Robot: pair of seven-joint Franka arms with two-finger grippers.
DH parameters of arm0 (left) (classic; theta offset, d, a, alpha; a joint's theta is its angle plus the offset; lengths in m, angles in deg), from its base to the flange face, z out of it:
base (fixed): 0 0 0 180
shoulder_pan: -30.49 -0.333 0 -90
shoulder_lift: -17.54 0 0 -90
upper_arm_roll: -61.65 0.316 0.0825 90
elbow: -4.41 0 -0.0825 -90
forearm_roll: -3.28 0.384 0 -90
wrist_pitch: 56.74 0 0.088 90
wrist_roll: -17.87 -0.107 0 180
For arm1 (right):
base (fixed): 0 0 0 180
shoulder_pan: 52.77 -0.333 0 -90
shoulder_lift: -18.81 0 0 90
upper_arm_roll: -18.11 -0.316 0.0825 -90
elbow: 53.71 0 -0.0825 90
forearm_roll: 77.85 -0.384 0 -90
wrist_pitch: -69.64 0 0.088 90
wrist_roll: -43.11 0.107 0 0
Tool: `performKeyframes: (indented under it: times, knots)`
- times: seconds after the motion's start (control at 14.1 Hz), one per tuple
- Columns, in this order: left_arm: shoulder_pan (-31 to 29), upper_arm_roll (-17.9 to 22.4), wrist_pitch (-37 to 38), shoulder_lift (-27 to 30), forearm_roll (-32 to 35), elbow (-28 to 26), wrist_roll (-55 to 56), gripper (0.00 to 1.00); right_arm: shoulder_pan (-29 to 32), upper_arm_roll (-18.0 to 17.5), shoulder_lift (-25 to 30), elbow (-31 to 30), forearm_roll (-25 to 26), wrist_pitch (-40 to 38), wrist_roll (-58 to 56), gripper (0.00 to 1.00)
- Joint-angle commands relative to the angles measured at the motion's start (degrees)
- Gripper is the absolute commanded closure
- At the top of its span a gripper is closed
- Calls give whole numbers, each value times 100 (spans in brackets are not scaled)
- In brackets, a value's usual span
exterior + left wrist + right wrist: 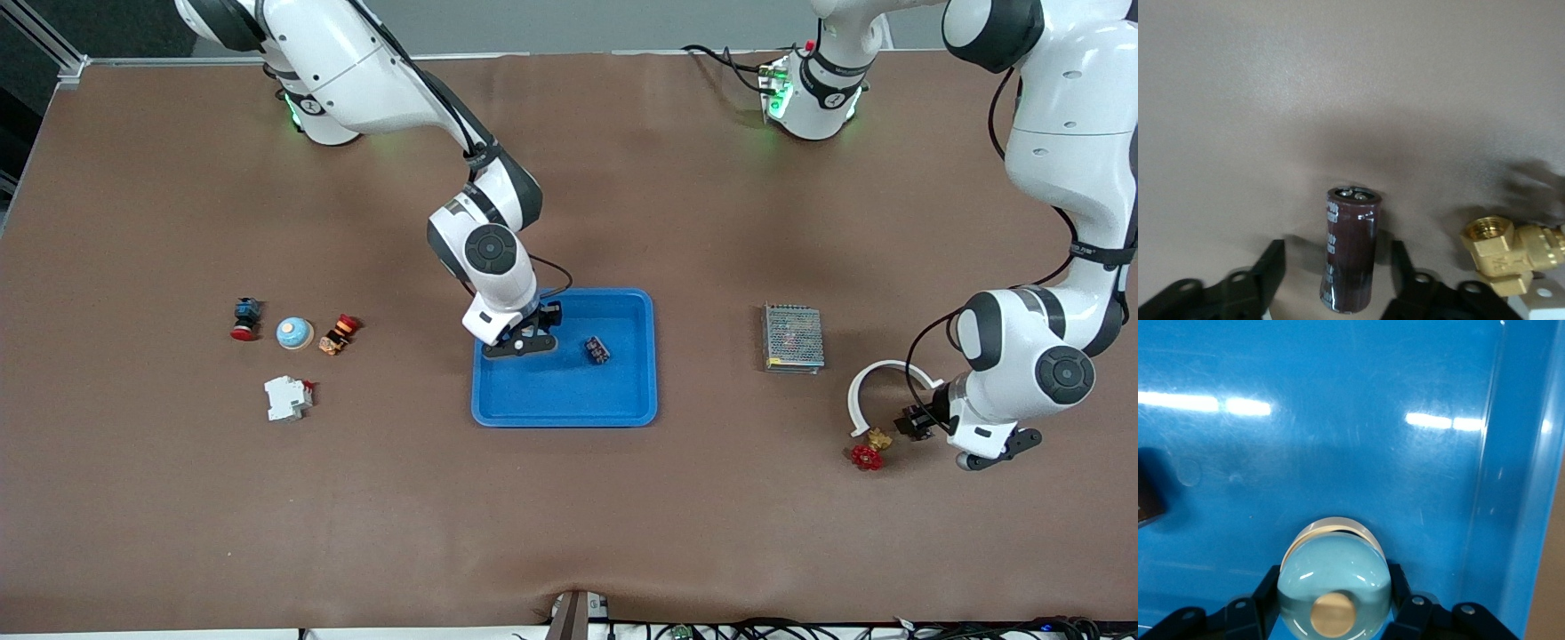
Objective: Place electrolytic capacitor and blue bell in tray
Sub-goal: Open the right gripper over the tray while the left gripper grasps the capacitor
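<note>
Front view: the right gripper (524, 345) hangs low over the tray (564, 418), at the edge toward the right arm's end of the table. A dark part (597, 349) already lies in the tray. The left gripper (916, 422) is down at the table near the left arm's end, just beside a brass valve (869, 449), so the left arm is the nearer one to its target.

Left wrist view: the capacitor (1350, 250) sits between the two fingers (1271, 267), with its long axis across the line that joins them. A gap shows on each side, so the jaws are part open and hold nothing yet. I judge that only closing is needed.

Right wrist view: the fingers (1268, 587) are closed on the bell (1335, 567), which is just over the tray floor.
</note>
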Motion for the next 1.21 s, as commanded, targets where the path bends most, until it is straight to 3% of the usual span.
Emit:
performKeyframes:
  times: [0.0, 0.21, 0.28, 0.36, 0.43, 0.71, 1.14]
  knots:
    - [18, -5, -25, -27, -20, 39, -82, 100, -117, 103, -8, -8, 119, 66, 171, 59]
    - [18, -14, 9, 34, -2, 74, -91, 100, -153, 121, -9, -8, 119, 66, 163, 55]
    - [36, -31, 27, 61, 6, 83, -65, 100, -144, 121, -9, -8, 119, 49, 162, 46]
    - [105, -75, 53, 105, -2, 100, -38, 100, -135, 121, -9, -8, 119, 49, 171, 26]
    - [158, -93, 71, 183, -11, 92, -29, 100, -135, 121, -9, -8, 119, 40, 171, 0]
    - [176, -216, 186, 474, -55, 92, -3, 100, -144, 95, 245, 79, 110, -449, 145, 0]
    - [203, -970, 773, 983, -64, 91, 751, 100, 40, 104, 1124, 1431, 110, -3427, -65, 0]
